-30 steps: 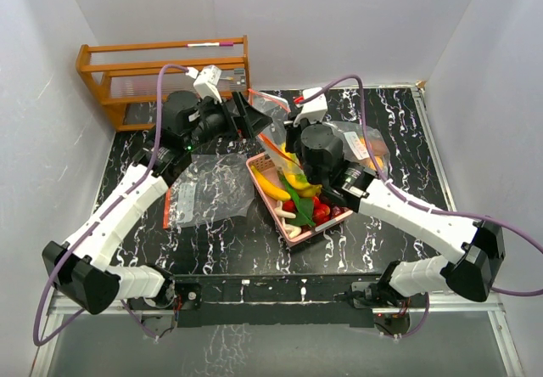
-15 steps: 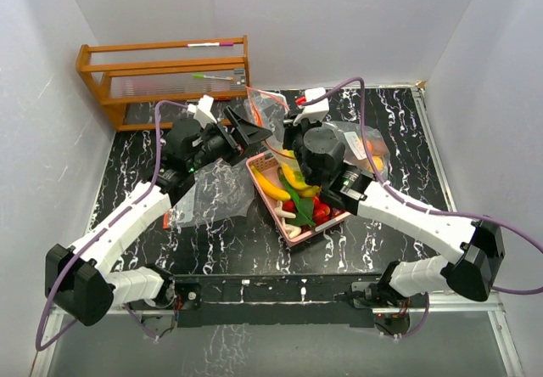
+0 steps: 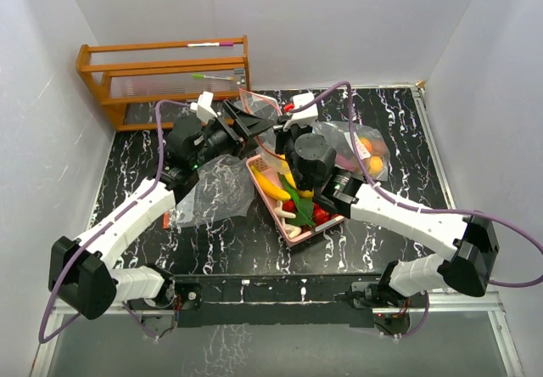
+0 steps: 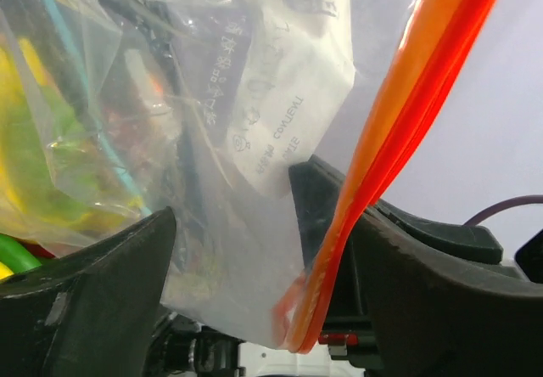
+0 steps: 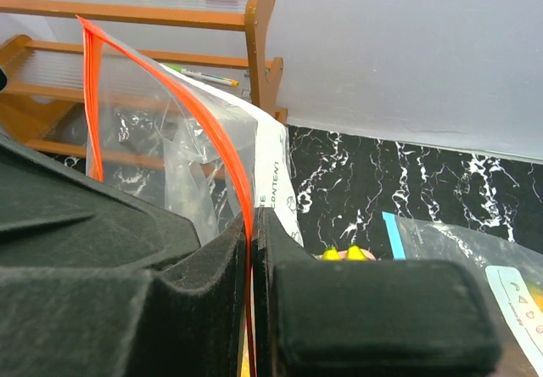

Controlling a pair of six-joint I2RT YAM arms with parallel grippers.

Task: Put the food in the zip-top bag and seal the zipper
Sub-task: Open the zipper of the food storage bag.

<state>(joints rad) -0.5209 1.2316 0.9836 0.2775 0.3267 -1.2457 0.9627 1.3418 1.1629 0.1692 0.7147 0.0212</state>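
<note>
Two sets of fingers: right fingers (image 5: 204,309) are pressed together on the orange zipper strip (image 5: 227,160) of the zip-top bag (image 5: 161,139). Left fingers (image 4: 76,301) are spread wide, with that bag's mouth edge hanging between them unpinched.
Bag position: lifted off the table (image 3: 212,241), mouth upward, over the far left corner of the pink tray (image 3: 291,236), between the two wrists.
Bag contents: cannot tell; the film is crinkled and colours behind it show through.
Food (image 3: 297,203): piled in the tray at the table's centre, under the right wrist. A banana bunch (image 3: 273,188), red berries (image 3: 321,214) and a green leafy piece (image 3: 299,209) are visible.
Bag handling: likely very light, limp and slippery. The film would fold shut unless both lips are held apart.
Best hold on bag: the stiffer zipper strip, one lip per arm, rather than the thin film below it.
Food handling: light, hard and glossy, so round pieces may squirt out of a pinch. The banana bunch and the leaf offer flatter sides.
Surroundings: a second bag holding oranges (image 3: 365,152) lies far right, a flat clear bag (image 3: 208,192) left of the tray, and a wooden rack (image 3: 161,75) in the far left corner.
</note>
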